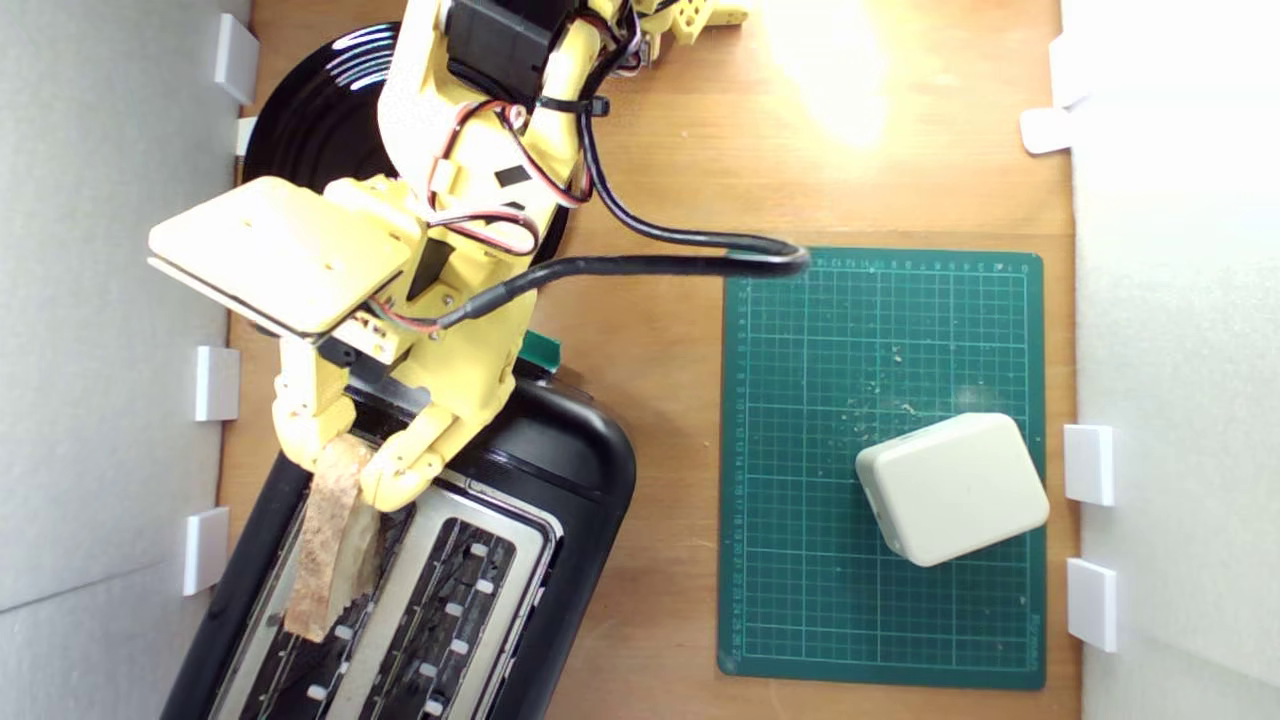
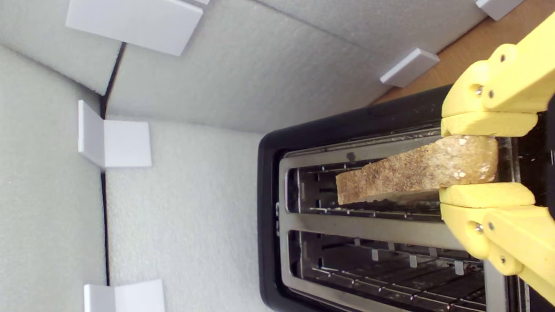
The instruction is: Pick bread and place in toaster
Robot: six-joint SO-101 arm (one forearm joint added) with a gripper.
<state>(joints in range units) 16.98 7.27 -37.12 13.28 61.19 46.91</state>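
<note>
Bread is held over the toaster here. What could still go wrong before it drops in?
1. The bread, pinched at one end by the gripper, hangs over the toaster slot at a slant; its free end may catch the slot's metal edge or the inner wires.
2. Released now, the wedge might tip and lie across the silver top rather than slide in.
3. The fingers sit close above the toaster and could bump it if lowered further.

Wooden desk (image 1: 680, 170) has the toaster (image 1: 560, 470), a black plate (image 1: 320, 110), and a green mat (image 1: 800, 560) holding a white block (image 1: 955, 488).
</note>
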